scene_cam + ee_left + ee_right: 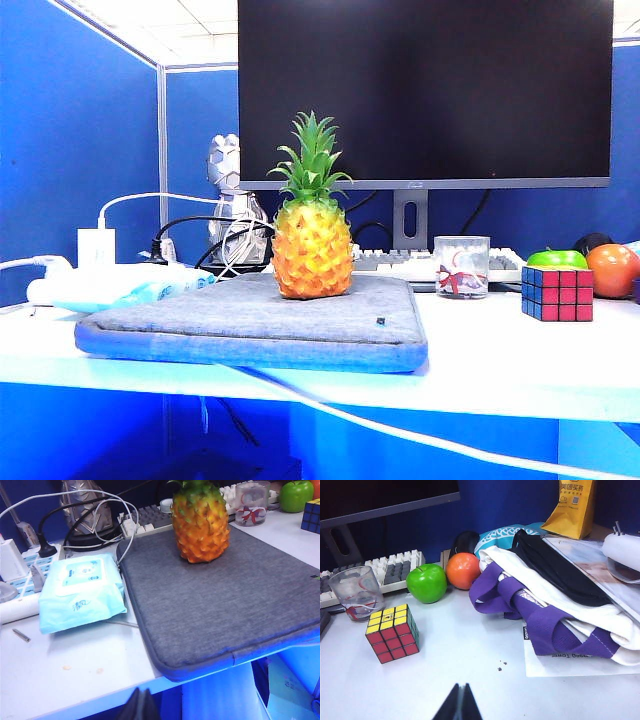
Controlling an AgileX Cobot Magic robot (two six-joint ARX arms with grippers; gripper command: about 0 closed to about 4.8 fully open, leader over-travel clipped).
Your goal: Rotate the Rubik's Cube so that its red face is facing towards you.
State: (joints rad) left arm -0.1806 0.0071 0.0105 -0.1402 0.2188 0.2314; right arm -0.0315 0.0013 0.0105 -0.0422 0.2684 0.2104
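Low right in the exterior frame, the small black-gridded Rubik's Cube [558,292] rests on the white worktop [500,355], red face [567,294] already outward, so little turning seems needed. Left tool [140,704] and right tool [461,702], fingers pressed together, hang back empty.

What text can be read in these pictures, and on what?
"Tower", upside down: white paper under the bags.
Small tag on the purple strap: too small to read.
Yellow pouch: Chinese characters, blurred.
Wipes pack: handwriting, unreadable.
Rubik's Cube: none.
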